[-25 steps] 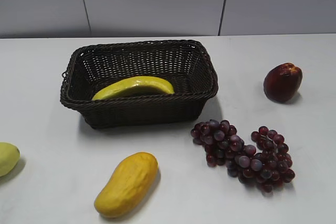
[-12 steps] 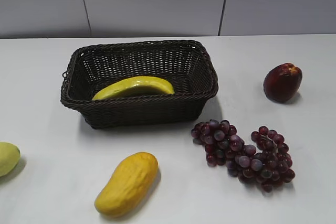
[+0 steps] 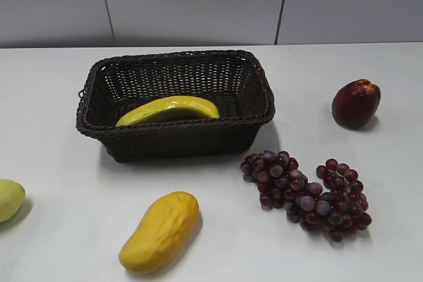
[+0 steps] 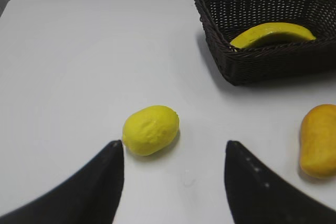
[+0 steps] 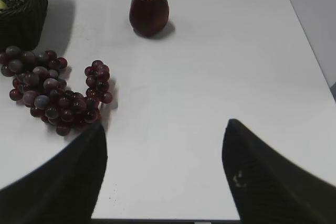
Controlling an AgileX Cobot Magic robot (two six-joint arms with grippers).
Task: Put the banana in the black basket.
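The yellow-green banana point(image 3: 168, 108) lies inside the black basket point(image 3: 175, 138) along its front wall. It also shows in the left wrist view point(image 4: 273, 33), in the basket point(image 4: 252, 66) at the top right. My left gripper point(image 4: 173, 153) is open and empty, over the table near the front left, far from the basket. My right gripper point(image 5: 164, 137) is open and empty above bare table on the right. Neither gripper shows in the exterior view.
A pale yellow-green rounded fruit point(image 4: 150, 130) lies just ahead of my left jaws; it also shows at the exterior view's left edge point(image 3: 9, 199). An orange-yellow mango point(image 3: 160, 230) lies in front of the basket. Purple grapes point(image 3: 305, 195) and a dark red fruit point(image 3: 355, 103) lie right.
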